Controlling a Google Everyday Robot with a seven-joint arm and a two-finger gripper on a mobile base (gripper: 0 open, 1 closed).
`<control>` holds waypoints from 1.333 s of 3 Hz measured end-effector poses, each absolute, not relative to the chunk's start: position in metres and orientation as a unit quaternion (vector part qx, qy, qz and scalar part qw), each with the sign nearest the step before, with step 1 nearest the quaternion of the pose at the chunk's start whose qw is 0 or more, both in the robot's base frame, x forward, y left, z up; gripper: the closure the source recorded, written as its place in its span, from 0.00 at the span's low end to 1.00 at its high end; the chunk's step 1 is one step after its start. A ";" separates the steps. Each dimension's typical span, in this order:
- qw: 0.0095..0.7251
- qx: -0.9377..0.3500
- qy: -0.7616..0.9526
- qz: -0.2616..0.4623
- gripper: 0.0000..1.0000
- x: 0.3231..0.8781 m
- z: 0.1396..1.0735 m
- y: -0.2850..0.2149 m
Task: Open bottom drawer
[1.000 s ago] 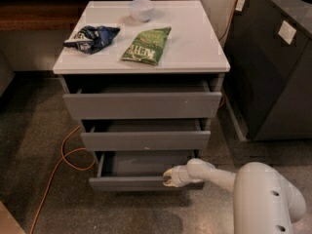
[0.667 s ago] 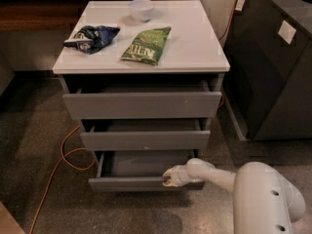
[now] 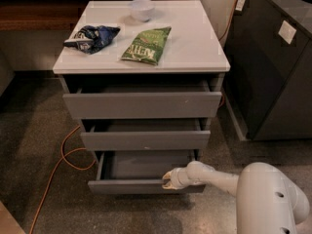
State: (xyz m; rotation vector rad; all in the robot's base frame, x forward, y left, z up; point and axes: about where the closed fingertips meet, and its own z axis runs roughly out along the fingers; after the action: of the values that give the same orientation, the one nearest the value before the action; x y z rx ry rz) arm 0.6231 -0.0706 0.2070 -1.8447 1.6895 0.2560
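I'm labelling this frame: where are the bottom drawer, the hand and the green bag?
bottom drawer [image 3: 127, 186]: camera view, on its grey front panel.
hand [image 3: 168, 180]: camera view, on its tip, at the drawer's front edge.
green bag [image 3: 146, 45]: camera view, on the middle of the bag.

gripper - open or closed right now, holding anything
Gripper: at the top front edge of the pulled-out bottom drawer; open or closed cannot be told.
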 end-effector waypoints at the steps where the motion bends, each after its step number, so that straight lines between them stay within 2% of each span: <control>1: 0.308 -0.698 0.639 0.097 1.00 0.623 0.207 -0.071; 2: 0.312 -0.693 0.642 0.096 0.82 0.616 0.209 -0.068; 4: 0.317 -0.690 0.644 0.094 0.36 0.611 0.213 -0.066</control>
State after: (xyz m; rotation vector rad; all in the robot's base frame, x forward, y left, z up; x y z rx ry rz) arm 0.6113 -0.0656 0.2126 -1.8165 1.6961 0.2473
